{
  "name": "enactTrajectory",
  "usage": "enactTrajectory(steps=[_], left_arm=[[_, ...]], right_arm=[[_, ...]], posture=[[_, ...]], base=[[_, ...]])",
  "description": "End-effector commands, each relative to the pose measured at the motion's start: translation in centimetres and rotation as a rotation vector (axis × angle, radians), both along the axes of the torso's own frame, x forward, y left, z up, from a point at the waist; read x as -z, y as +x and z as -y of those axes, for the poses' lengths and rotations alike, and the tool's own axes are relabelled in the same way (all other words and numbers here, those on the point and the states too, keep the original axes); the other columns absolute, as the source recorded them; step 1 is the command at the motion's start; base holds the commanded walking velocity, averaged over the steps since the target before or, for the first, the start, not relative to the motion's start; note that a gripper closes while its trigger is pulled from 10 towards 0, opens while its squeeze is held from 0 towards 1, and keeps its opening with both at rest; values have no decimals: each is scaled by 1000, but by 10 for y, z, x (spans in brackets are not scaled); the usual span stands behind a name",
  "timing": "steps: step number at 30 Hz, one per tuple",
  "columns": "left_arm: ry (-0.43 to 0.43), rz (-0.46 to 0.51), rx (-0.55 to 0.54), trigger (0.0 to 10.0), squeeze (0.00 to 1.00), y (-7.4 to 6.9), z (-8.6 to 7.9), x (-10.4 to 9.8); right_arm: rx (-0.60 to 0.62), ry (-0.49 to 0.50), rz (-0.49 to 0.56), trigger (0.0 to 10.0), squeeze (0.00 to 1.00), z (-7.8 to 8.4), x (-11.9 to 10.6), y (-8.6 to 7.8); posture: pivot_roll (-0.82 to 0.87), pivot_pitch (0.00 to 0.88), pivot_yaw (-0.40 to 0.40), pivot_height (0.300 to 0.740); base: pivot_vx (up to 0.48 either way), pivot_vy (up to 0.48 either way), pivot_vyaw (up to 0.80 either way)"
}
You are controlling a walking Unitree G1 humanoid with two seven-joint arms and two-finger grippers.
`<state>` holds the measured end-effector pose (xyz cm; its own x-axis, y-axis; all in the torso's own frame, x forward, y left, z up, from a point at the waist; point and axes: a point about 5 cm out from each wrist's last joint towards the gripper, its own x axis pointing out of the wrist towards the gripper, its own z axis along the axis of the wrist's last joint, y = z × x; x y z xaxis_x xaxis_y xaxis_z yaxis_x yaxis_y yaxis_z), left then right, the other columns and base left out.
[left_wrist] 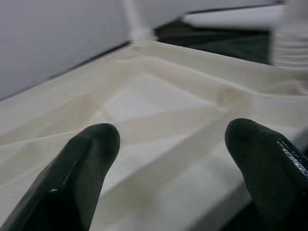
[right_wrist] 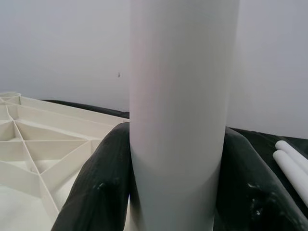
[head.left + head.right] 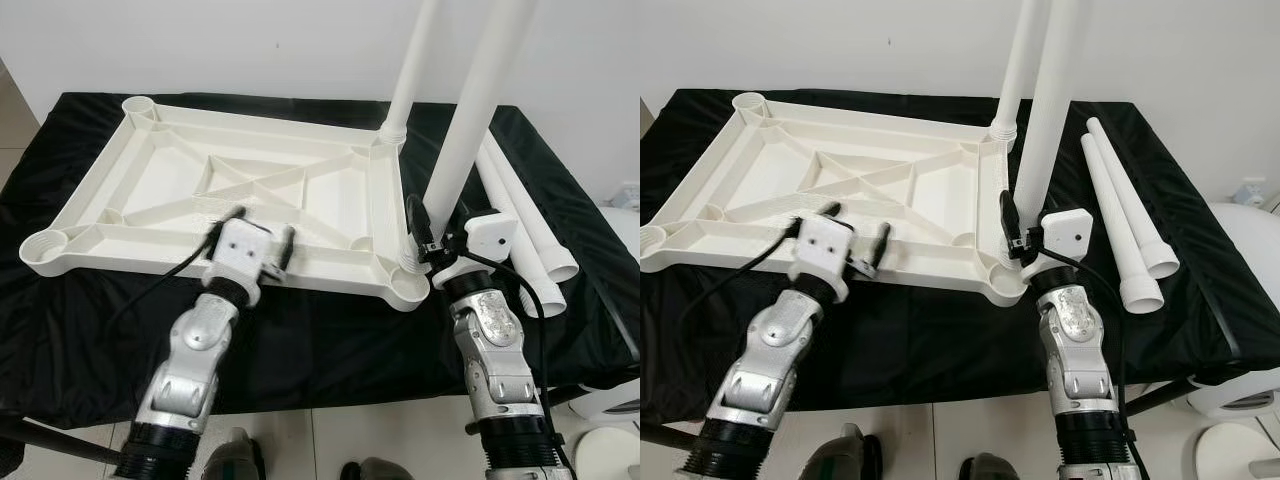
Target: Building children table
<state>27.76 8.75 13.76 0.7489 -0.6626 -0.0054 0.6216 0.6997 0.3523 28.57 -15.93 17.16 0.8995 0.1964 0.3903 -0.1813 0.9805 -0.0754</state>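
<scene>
- White plastic tabletop [image 3: 250, 190] lying upside down on a black cloth [image 3: 90, 320], ribbed underside up, with a round socket at each corner.
- Left gripper [image 3: 262, 240] at the near edge of the tabletop, fingers spread wide and holding nothing; blurred in both eye views.
- From the left wrist: two rounded black fingertips [image 1: 84, 163] apart, with the cream diagonal ribs of the tabletop just beyond them, out of focus.
- One white leg [image 3: 410, 70] upright in the far right corner socket, its threaded collar at the rim.
- Second white leg [image 3: 475, 110] upright at the near right corner socket [image 3: 408, 285], leaning slightly; whether fully seated cannot be told.
- Right gripper [image 3: 1025, 235] clamped on this near leg low on its shaft, just above the socket.
- From the right wrist: smooth matte white tube close up, a black finger [image 2: 96, 187] pressed against either side; tabletop ribs to one side, ends of the spare legs to the other.
- Two spare legs [image 3: 1125, 225] lying side by side on the cloth right of the tabletop, touching each other, wider open ends toward the robot.
- Plain white wall [image 3: 250, 45] behind the table.
- Pale tiled floor [image 3: 330, 440] below the cloth's near edge.
</scene>
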Motion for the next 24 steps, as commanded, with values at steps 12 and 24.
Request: enactTrajectory(steps=[12,24], left_arm=[[110,-66,217,10000,0,12,18,11],[278,-179,373,10000,0,13,3,39]], right_arm=[[34,0,45,10000,0,4,-7,2],[56,-6,61,10000,0,7,-8,1]], posture=[[45,44,6,740],[23,24,36,740]], base=[[0,0,0],[0,0,0]])
